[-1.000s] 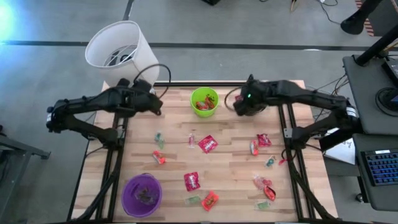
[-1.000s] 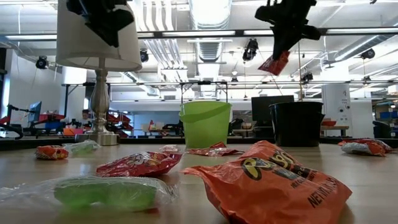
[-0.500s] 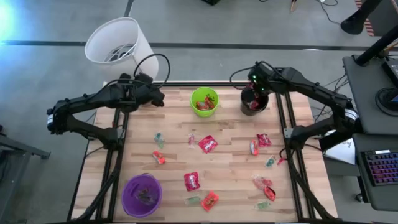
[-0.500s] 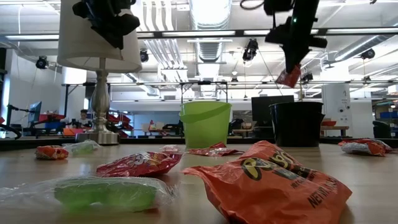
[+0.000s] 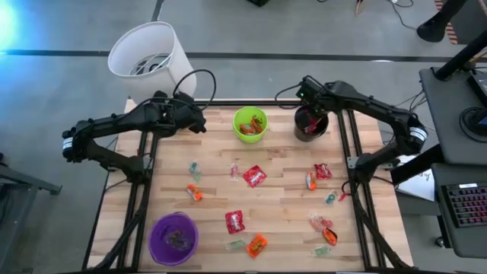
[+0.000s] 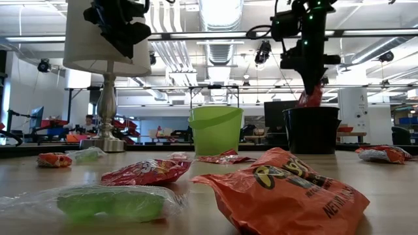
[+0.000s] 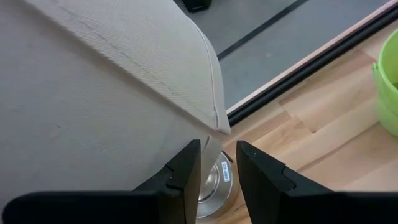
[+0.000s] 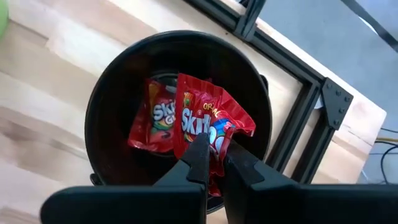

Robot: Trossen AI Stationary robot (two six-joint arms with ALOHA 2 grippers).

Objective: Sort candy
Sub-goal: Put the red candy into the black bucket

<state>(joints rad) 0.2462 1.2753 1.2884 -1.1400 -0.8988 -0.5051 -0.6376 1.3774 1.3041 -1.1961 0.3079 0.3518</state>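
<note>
We see the right pincer (image 8: 214,163) clenched on a red crinkly Skittles packet (image 8: 208,127), holding it just above the round black cup (image 8: 112,112) at the far right of the wooden tabletop (image 5: 281,171). A second red Skittles packet (image 8: 157,118) already lies inside that cup. The left pincer (image 7: 217,168) hangs with a narrow gap between its fingers, gripping nothing, beside the white fabric lampshade (image 7: 93,87) at the far left corner. The lime green cup (image 5: 249,124) at the far middle holds red and orange sweets. The purple cup (image 5: 173,237) near the front left holds something we cannot make out. Loose wrapped candy (image 5: 254,176) lies scattered across the tabletop.
</note>
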